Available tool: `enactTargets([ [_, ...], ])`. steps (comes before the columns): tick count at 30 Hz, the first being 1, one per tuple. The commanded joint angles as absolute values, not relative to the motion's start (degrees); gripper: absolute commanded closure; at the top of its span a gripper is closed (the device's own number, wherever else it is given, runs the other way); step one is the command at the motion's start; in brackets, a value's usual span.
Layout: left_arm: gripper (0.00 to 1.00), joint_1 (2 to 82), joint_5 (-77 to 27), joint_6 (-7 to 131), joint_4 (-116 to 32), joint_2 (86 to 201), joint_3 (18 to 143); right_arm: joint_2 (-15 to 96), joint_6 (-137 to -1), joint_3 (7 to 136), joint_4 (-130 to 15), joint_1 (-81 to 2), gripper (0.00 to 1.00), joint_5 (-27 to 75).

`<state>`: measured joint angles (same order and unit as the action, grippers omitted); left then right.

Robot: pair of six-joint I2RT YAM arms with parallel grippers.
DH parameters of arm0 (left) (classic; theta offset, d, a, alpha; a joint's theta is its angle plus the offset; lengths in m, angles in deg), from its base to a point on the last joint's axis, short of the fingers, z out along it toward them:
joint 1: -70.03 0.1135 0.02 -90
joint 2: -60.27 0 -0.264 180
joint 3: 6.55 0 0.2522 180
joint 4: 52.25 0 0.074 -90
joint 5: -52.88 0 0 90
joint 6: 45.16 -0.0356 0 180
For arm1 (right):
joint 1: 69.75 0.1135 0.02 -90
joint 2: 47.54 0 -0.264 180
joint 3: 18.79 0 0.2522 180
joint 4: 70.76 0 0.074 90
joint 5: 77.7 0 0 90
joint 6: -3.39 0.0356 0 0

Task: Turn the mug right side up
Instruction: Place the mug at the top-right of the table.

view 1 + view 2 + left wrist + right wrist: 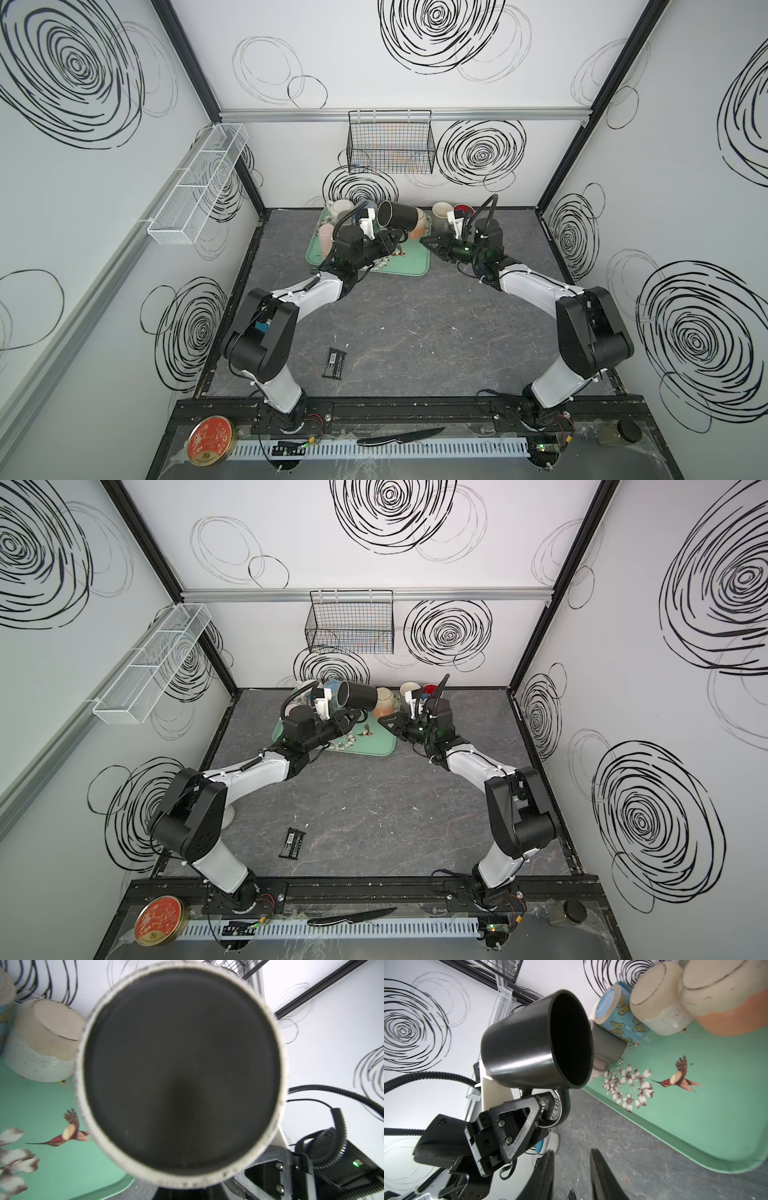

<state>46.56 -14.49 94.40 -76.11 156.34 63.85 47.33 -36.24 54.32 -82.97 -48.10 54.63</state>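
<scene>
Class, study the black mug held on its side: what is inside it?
Nothing shows inside the black mug: its inner wall looks bare in the right wrist view. The deepest part is lost in shadow, so its bottom cannot be checked.

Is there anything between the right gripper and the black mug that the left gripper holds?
Nothing visible does. The black mug lies on its side in the air, the left gripper shut on its handle; the right gripper faces it across free space.
</scene>
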Motion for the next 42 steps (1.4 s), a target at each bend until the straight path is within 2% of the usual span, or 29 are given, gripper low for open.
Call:
enactTargets([
  [1,1.00,46.4,-10.9,98.6,-92.3,152.8,64.3,45.3,-35.3,57.3,-85.5,-47.6,0.65,57.5],
  [18,1.00,44.4,-7.5,100.8,-95.0,153.0,66.8,50.8,-27.5,62.1,-90.3,-47.6,0.66,61.3],
  [32,1.00,43.5,-6.1,107.1,-101.7,156.1,68.6,54.8,-14.4,63.2,-107.0,-48.0,0.73,65.7],
  [35,1.00,43.7,-6.0,109.5,-104.3,156.8,68.4,55.8,-10.1,63.4,-113.4,-48.3,0.78,66.3],
  [38,1.00,43.8,-6.0,109.7,-103.9,156.7,68.5,56.0,-7.8,63.5,-116.6,-48.5,0.92,66.1],
  [40,0.89,44.1,-6.0,109.0,-102.6,156.3,68.4,55.4,-8.8,63.5,-115.7,-48.8,1.00,65.4],
  [42,0.80,44.2,-6.0,107.8,-100.6,155.5,68.3,54.1,-11.6,63.6,-111.9,-49.3,1.00,64.7],
])
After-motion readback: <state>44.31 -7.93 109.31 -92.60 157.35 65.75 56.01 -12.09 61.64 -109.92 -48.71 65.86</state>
